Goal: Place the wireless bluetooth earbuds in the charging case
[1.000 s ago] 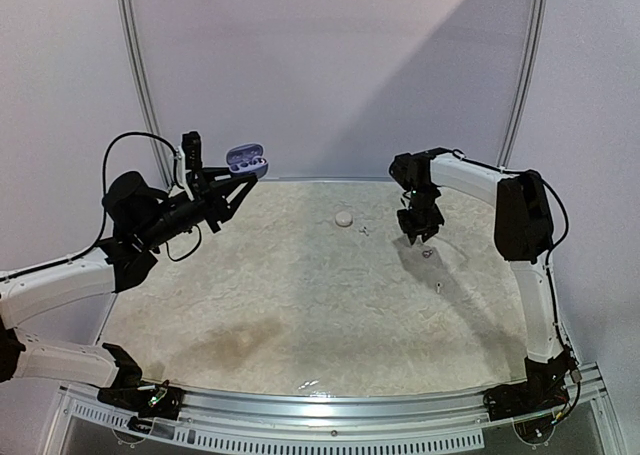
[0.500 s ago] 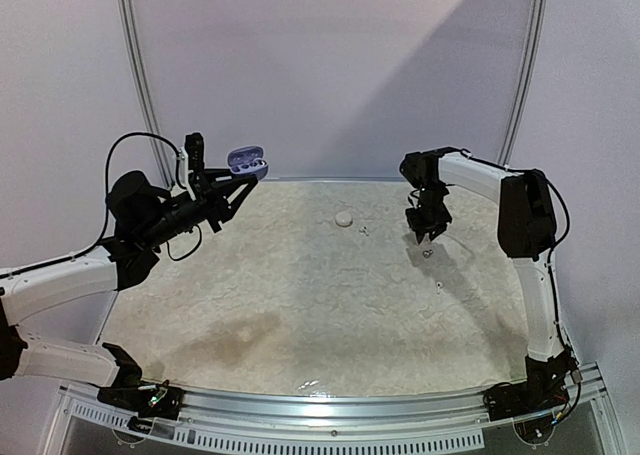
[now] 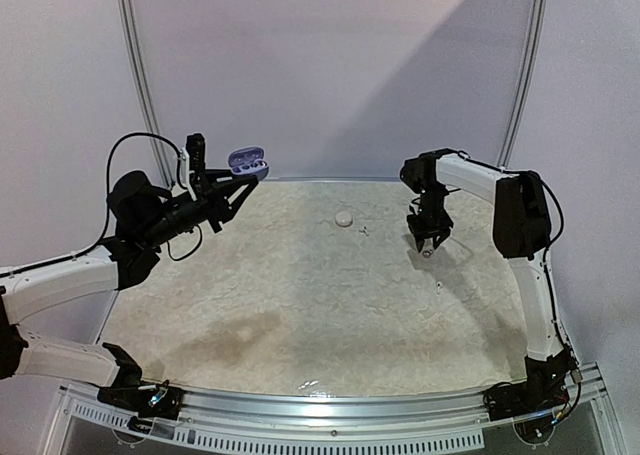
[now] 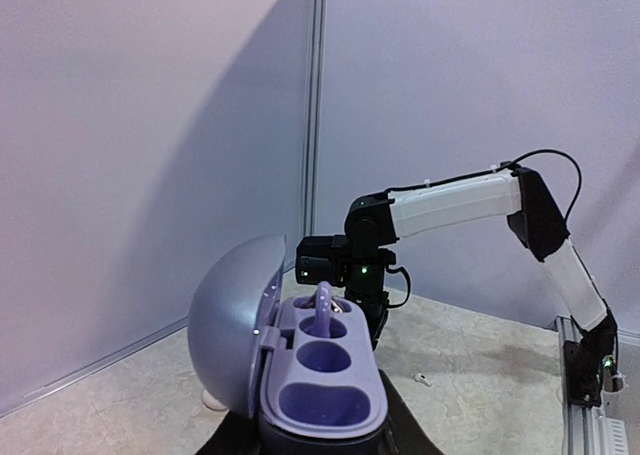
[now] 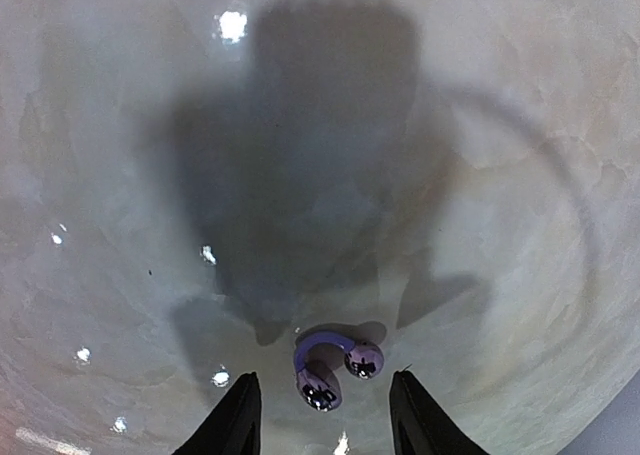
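Note:
My left gripper (image 3: 236, 179) is shut on the open purple charging case (image 3: 247, 161) and holds it in the air at the far left. In the left wrist view the case (image 4: 322, 403) has its lid up, and one purple earbud (image 4: 323, 310) stands in a far slot. The near slots are empty. My left gripper (image 4: 320, 443) is barely visible under the case. My right gripper (image 3: 428, 245) is open and points down at the table. In the right wrist view an earbud (image 5: 331, 365), a purple clip with two shiny bulbs, lies on the table between my open right gripper (image 5: 325, 415).
A white round object (image 3: 344, 218) lies on the beige table (image 3: 300, 295) at the back centre, with a tiny piece (image 3: 365, 230) beside it. Another small white piece (image 3: 438, 288) lies nearer, below my right gripper. It also shows in the left wrist view (image 4: 423, 379).
My right gripper has moved right and down until it stands over the earbud on the table. The left arm with the case has hardly moved.

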Motion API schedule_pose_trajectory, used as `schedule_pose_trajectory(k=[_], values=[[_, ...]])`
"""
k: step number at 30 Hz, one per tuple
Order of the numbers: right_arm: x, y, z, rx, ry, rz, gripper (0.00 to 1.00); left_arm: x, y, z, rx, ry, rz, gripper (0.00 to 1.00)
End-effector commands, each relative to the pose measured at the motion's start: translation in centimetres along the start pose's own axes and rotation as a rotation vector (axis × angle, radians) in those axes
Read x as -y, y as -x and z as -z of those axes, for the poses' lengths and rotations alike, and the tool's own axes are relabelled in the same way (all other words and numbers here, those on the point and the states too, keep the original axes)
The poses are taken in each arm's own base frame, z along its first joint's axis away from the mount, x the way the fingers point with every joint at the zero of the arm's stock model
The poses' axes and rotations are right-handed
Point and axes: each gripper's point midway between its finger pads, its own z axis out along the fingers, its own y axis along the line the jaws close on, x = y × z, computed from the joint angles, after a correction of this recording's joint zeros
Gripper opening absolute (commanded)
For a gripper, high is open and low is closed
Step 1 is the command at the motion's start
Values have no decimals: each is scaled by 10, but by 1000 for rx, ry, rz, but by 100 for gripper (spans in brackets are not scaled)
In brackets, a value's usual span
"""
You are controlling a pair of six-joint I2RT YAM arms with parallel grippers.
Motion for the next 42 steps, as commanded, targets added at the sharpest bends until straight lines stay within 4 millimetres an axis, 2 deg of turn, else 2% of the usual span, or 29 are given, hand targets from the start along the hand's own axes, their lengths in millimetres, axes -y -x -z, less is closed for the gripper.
schedule_pose_trajectory(k=[1,4,9,13,16,22,24,32,42], values=[[-4,-12,-12,-96,14,36,46,-3,4,0,12,-1,-13,0],[-5,-12,-13,-96,17,60,45,-3,4,0,12,-1,-14,0],[-6,-14,-12,-106,28,84,32,-3,4,-1,13,-1,-20,0],[-7,-15,-12,-110,33,70,28,-3,4,-1,11,-1,-22,0],[-10,-19,-13,-125,50,60,23,-2,4,-1,11,-3,-24,0],[-11,-34,-20,-160,64,15,18,-2,3,0,9,-2,-29,0],[-16,-39,-17,-163,96,3,18,-3,3,0,9,-1,-29,0],[-13,-55,-7,-144,97,-45,17,-3,4,0,13,0,-32,0],[-32,-69,-6,-146,119,-62,18,-2,5,1,18,-4,-38,0]])
